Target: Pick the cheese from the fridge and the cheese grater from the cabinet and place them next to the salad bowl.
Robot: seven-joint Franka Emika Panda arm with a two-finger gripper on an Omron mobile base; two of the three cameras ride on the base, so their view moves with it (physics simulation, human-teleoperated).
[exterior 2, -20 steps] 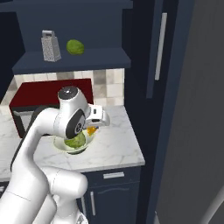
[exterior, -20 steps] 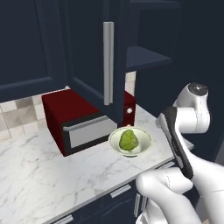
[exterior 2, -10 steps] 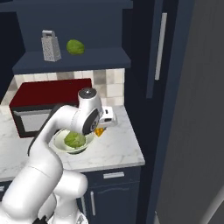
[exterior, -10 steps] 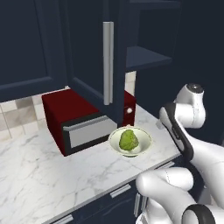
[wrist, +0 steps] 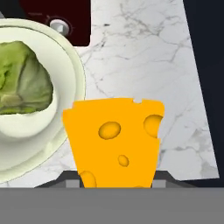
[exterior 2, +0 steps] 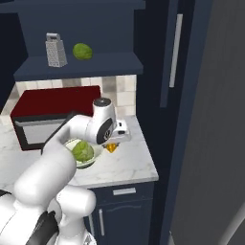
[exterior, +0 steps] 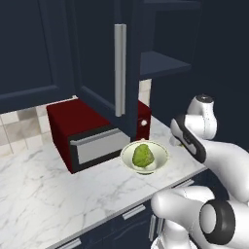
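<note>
A: Where is the cheese [wrist: 114, 142] right now?

B: Held in the tool [exterior 2: 113, 145], jaws clamped on the wedge, hanging over the marble tabletop [wrist: 144, 48] just right of the salad bowl [wrist: 57, 144]. In the right base view an orange corner of it peeks out under the hand.

A: So the step in hand is the set-down?

B: I judge so. The bare marble beside the bowl's rim is the target; lower straight down so the wedge neither clips the rim nor lands near the tabletop's right edge.

A: Anything to watch?

B: Release only once the wedge touches the marble, or it may tip or slide. Lift clear vertically afterwards.

A: And the other item?

B: 1 thing left: the cheese grater [exterior 2: 56, 50] stands on the open cabinet's [exterior 2: 79, 64] shelf, beside a loose green lump [exterior 2: 83, 50].
</note>
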